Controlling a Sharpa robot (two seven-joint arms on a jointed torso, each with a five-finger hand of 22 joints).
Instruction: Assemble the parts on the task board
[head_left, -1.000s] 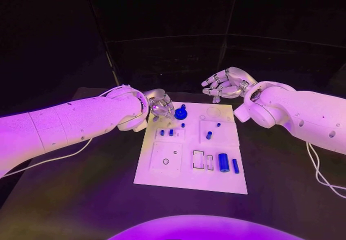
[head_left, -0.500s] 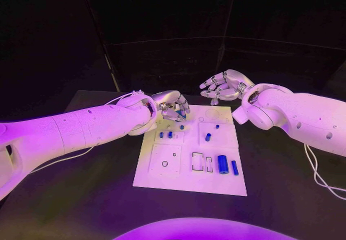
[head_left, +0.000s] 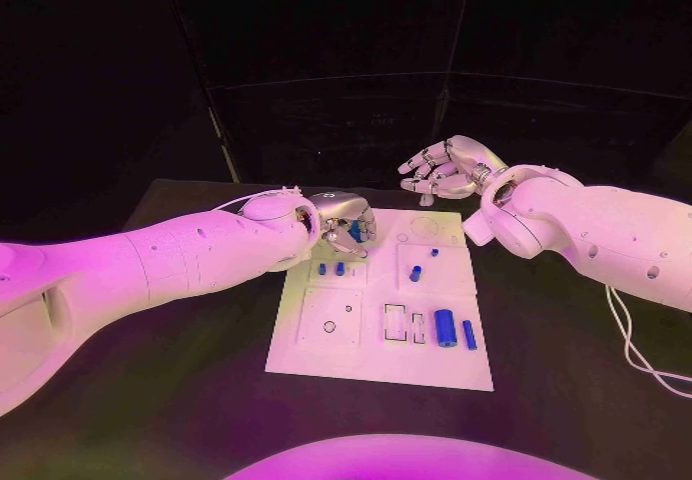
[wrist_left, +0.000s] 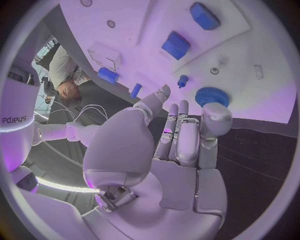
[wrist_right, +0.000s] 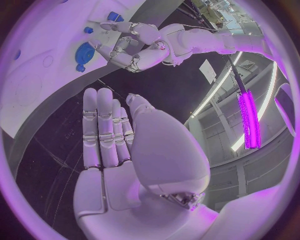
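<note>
nearby, left hand (head_left: 343, 222) open above blue gear (wrist_left: 212, 96); right hand (head_left: 450, 165) open, empty.

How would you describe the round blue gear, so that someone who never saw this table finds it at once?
Start from the white task board in the middle of the black table and go to its far edge, the side away from the robot. There the left hand hovers just above the gear. It is a flat blue wheel with a toothed rim, while the other blue parts nearby are small pegs and blocks.
</note>
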